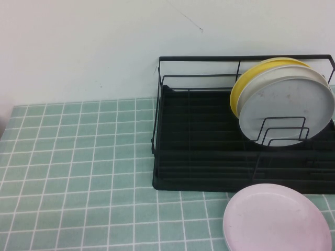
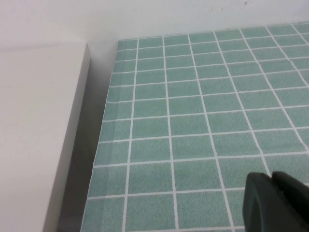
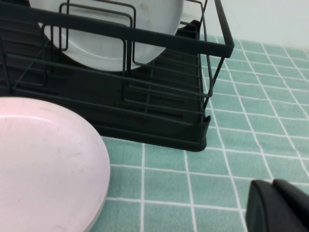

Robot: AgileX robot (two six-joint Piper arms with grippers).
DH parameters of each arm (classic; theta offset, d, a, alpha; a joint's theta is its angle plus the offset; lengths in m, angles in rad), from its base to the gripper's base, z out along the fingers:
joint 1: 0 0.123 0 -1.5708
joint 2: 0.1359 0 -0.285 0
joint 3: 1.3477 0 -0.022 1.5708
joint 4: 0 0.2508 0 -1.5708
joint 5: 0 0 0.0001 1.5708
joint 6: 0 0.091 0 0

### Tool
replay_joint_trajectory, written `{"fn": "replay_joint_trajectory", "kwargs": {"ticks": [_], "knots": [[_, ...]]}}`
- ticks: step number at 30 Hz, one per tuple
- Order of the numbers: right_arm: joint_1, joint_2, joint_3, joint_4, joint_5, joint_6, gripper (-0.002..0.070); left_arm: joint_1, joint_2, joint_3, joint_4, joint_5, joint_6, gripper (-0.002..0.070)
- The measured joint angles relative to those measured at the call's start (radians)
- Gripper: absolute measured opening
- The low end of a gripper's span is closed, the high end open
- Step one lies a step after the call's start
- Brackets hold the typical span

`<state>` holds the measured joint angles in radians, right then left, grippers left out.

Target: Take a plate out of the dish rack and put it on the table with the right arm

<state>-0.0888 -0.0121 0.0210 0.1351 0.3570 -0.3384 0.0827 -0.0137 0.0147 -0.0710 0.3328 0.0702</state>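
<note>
With the right gripper (image 3: 275,205) high by the table's (image 1: 78,157) right edge and the left gripper (image 2: 275,200) parked at the left edge, both claws looking closed, I'd open the right one wide and take the grey plate (image 1: 288,107) by its top rim, lifting it straight up clear of the dish rack (image 1: 209,157) dividers and well away from the pink plate (image 1: 275,219).

Shows the table (image 2: 203,116) of pale green tiles with white grid lines, running up to a white wall (image 2: 145,17). Beside the table edge, apart by a dark gap, stands a white block (image 2: 34,125). Above the tiles, the black left gripper (image 2: 271,202), fingers touching together.
</note>
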Motion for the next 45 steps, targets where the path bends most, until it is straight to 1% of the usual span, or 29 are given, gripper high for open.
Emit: {"fn": "replay_joint_trajectory", "kwargs": {"ticks": [5,7,10,13,19,21,25,29,32,35,39,45], "knots": [[0.000,0.000,0.000,0.002,0.000,0.000,-0.0001,0.000,0.000,0.000,0.000,0.000,-0.002,-0.0003],[0.000,0.000,0.000,0.036,-0.005,0.000,-0.0001,0.000,0.000,0.000,0.000,0.000,-0.002,-0.0003],[0.000,0.000,0.002,0.147,-0.011,0.000,-0.0001,0.000,0.000,0.000,0.000,0.000,-0.002,-0.0003],[0.000,0.000,0.006,0.295,-0.026,0.000,-0.0001,0.000,0.000,0.000,0.000,0.000,-0.002,-0.0003],[0.000,0.000,0.007,0.566,-0.122,0.000,-0.0001,0.000,0.000,0.000,0.000,0.000,-0.002,-0.0003],[0.000,0.000,0.007,0.624,-0.157,-0.002,-0.0001,0.000,0.000,0.000,0.000,0.000,-0.002,-0.0003],[0.000,0.000,0.007,0.668,-0.203,-0.034,-0.0001,0.000,0.000,0.000,0.000,0.000,-0.002,-0.0003],[0.000,0.027,-0.020,0.682,-0.108,-0.061,-0.0001,0.000,0.000,0.000,0.000,0.000,-0.002,-0.0003],[0.000,0.140,-0.104,0.682,-0.027,-0.109,-0.0001,0.000,0.000,0.000,0.000,0.000,-0.002,-0.0003],[0.000,0.345,-0.212,0.658,0.051,-0.197,-0.0001,0.000,0.000,0.000,0.000,0.000,-0.002,-0.0003],[0.000,0.634,-0.385,0.648,0.119,-0.401,-0.0001,0.000,0.000,0.000,0.000,0.000,-0.002,-0.0003],[0.000,0.976,-0.623,0.650,0.131,-0.731,-0.0001,0.000,0.000,0.000,0.000,0.000,0.000,-0.0003]]}}
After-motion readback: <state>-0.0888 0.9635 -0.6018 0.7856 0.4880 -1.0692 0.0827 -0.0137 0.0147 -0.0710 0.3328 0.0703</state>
